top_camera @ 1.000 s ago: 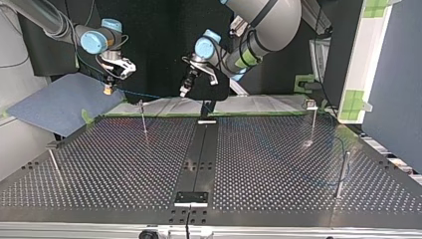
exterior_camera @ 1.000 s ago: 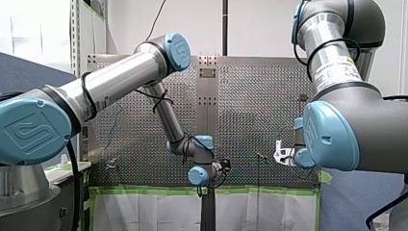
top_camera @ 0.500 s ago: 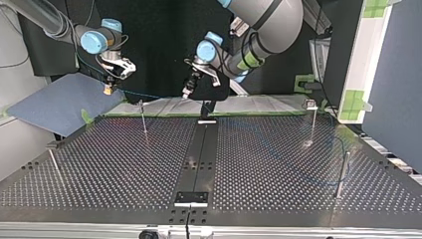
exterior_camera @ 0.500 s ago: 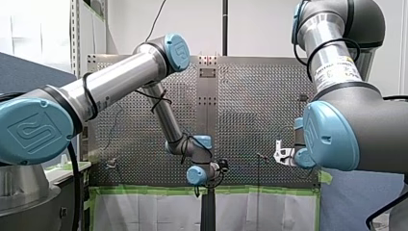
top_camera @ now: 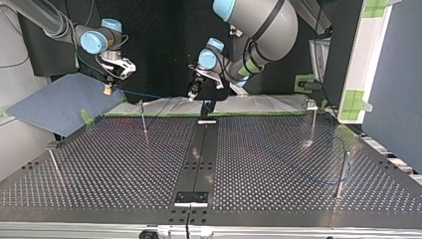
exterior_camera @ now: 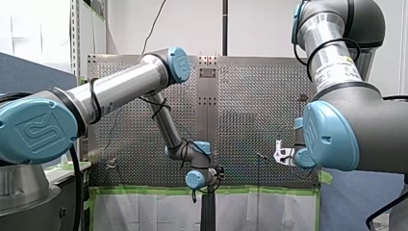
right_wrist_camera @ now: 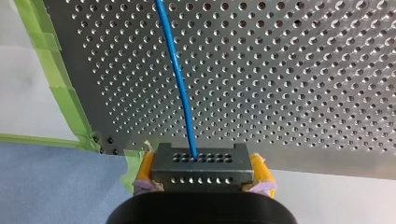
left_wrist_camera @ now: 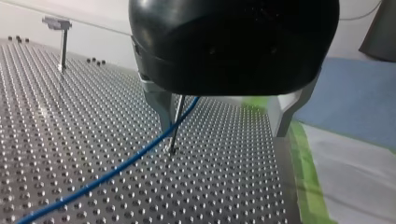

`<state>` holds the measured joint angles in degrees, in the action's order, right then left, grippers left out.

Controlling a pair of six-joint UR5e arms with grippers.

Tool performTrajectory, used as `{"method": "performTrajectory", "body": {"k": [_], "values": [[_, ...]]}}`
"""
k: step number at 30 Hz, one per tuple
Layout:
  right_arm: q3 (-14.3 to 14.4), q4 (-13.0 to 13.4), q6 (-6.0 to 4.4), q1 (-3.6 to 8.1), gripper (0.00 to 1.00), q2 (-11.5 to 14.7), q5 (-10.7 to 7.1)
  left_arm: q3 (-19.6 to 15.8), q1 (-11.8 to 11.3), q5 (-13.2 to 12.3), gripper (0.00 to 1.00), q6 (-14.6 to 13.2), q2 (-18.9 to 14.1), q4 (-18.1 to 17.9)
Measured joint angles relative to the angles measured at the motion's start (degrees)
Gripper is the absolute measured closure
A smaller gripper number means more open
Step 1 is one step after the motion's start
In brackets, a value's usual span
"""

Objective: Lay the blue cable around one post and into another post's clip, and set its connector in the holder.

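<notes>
In the right wrist view my right gripper [right_wrist_camera: 201,171] is shut on the dark connector block [right_wrist_camera: 201,161], its yellow pads [right_wrist_camera: 144,169] on both sides. The blue cable [right_wrist_camera: 180,79] leaves the block and runs away over the perforated plate. In the top view that gripper [top_camera: 107,90] hangs above the plate's far left corner. My left gripper [left_wrist_camera: 223,119] is open with nothing in it. The cable [left_wrist_camera: 116,170] passes under it, close to one finger, beside a thin post [left_wrist_camera: 175,123]. In the top view my left gripper [top_camera: 192,93] hovers over the far middle edge.
A post with a clip [left_wrist_camera: 62,39] stands further off in the left wrist view. The top view shows more posts [top_camera: 143,117] [top_camera: 312,122] [top_camera: 343,174] [top_camera: 53,164] and a black centre rail [top_camera: 199,154] with a bracket [top_camera: 191,197]. Green tape [right_wrist_camera: 70,98] edges the plate.
My left arm has swung its gripper a little toward the top view's right and lower, nearer the plate's far edge. My right arm has held still with the connector.
</notes>
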<state>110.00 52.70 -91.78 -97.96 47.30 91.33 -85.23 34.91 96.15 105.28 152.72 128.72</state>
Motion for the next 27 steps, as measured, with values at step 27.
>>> {"method": "performTrajectory", "body": {"k": [27], "values": [[-0.5, 0.4, 0.09, 0.91, 0.83, 0.0, 0.2, 5.7, -1.8, 0.3, 0.0, -3.9, 0.3, 7.4]]}}
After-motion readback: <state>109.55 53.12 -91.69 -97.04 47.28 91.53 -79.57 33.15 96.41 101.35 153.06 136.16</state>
